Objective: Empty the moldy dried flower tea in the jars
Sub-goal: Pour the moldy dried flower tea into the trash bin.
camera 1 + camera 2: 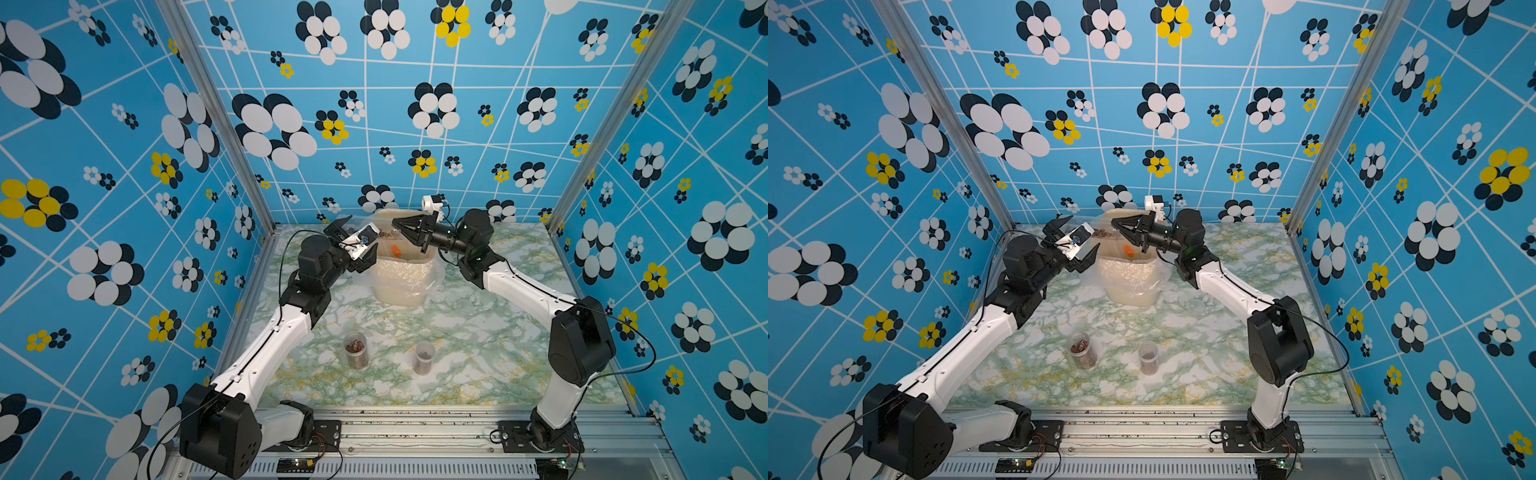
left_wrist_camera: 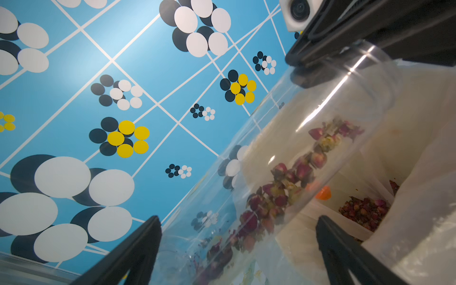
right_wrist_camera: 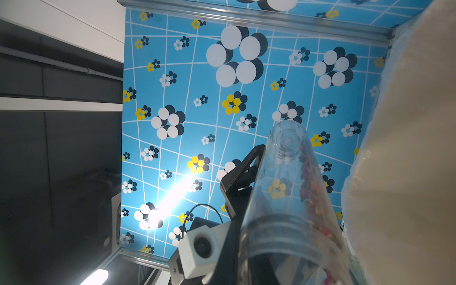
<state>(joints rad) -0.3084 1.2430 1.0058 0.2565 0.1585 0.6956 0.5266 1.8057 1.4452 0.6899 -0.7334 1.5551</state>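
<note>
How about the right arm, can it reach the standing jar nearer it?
Probably yes, though the right gripper, up at the bin, is holding another jar: bare table surrounds the standing one.

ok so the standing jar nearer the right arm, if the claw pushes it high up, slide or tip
Likely tips: the jar stands upright, taller than wide. Probably light, as its clear walls show only some dried flower tea. Once down, its round body could roll on the smooth-looking tabletop.
</note>
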